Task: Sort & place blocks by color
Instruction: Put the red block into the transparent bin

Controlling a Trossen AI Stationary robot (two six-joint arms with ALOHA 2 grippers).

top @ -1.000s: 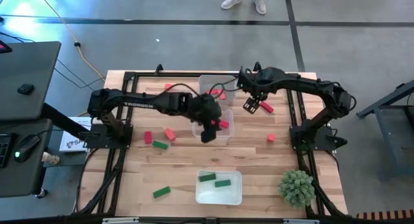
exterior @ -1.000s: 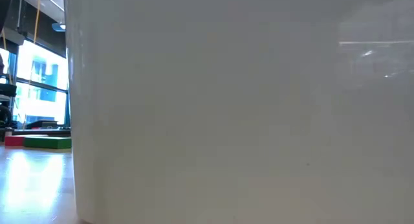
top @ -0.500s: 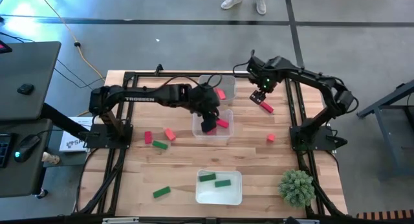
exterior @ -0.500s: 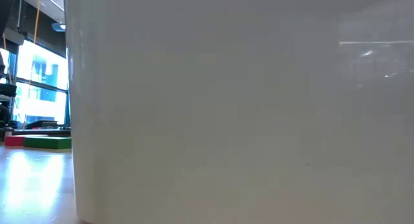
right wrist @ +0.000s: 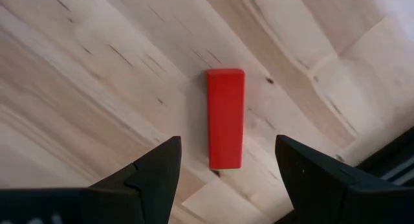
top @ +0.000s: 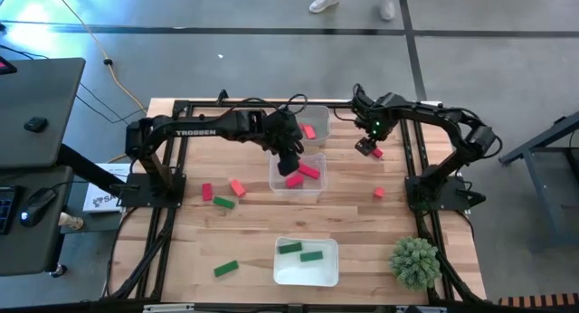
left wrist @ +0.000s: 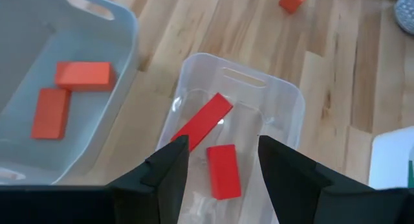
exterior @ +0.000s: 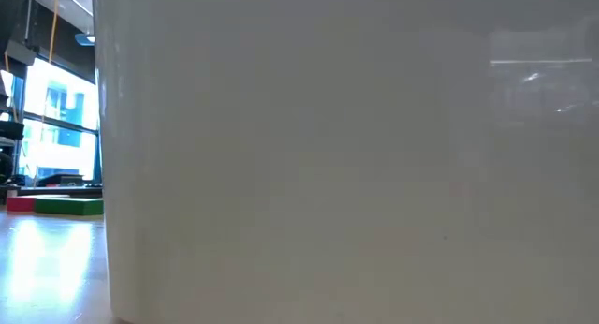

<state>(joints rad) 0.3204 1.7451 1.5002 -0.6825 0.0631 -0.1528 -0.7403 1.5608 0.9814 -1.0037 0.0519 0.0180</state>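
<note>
- Since a second ago, my left gripper has backed toward the top of the high view, from the lower rim of the clear tray (top: 318,188) to its upper edge, and my right gripper (top: 365,147) has slid right, away from the back tray (top: 323,115) and over bare wood.
- Left gripper's fingers stand apart with nothing between them; in its wrist view, a short deep red block (left wrist: 224,171) lies on the clear tray's floor in the gap between the fingers, with a long deep red bar (left wrist: 201,122) close by it at an angle.
- Two orange-red blocks (left wrist: 83,74) rest in the back tray, at the left of that wrist view.
- Right gripper hangs wide open and empty over a red bar (right wrist: 226,118) lying flat on the table (top: 253,236), centred between the fingers in its wrist view; from above, the bar sits just right of the gripper, near the table's upper-right frame rail.
- Loose blocks at centre-left of the high view: a red cube (top: 207,192), an orange-red block (top: 238,186), a green bar (top: 223,203).
- Another green bar (top: 226,269) lies lower left, a small red cube (top: 379,194) right of centre.
- White tray (top: 282,272) at bottom centre holds two green blocks (top: 289,248); a plant ball (top: 415,261) sits lower right.
- Open wood remains between the clear tray and the white tray.
- Low view is filled by a white wall, so no help there.
</note>
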